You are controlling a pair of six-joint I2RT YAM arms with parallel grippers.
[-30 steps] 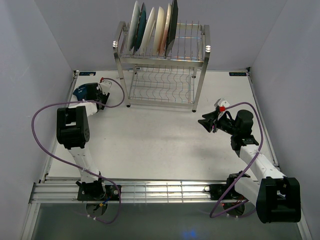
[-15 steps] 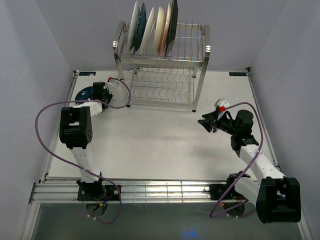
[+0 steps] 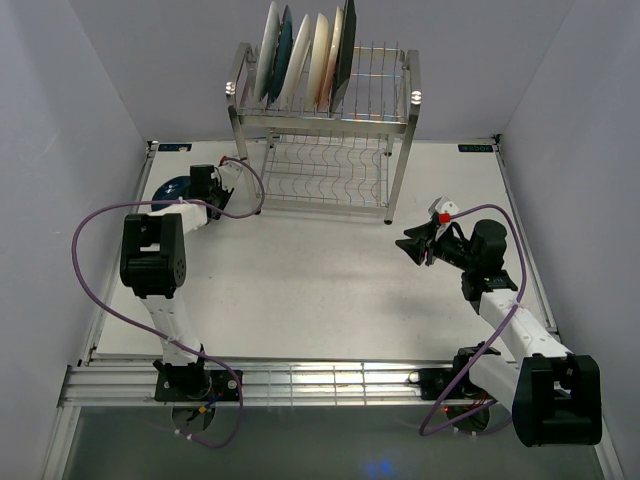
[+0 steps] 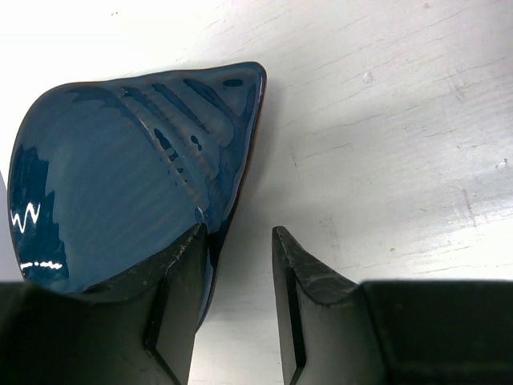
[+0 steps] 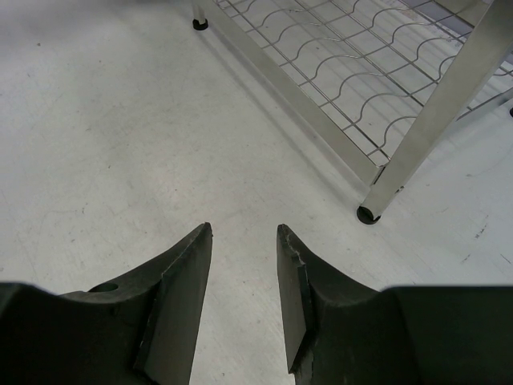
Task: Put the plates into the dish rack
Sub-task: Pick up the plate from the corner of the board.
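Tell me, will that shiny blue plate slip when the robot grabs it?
Probably a bit: the blue plate shows glossy glare, so it looks slick. It seems stiff, likely breakable if dropped. It looks flat on the table, so the left gripper only gets its thin rim.

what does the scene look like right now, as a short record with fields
dish rack: far side of the table
racked plates: several, upright, top tier, left part
small dark blue plate: on the table, left of the rack
left gripper: open, at the blue plate's rim
right gripper: open, empty, facing the rack's lower tier
not yet loaded: the blue plate
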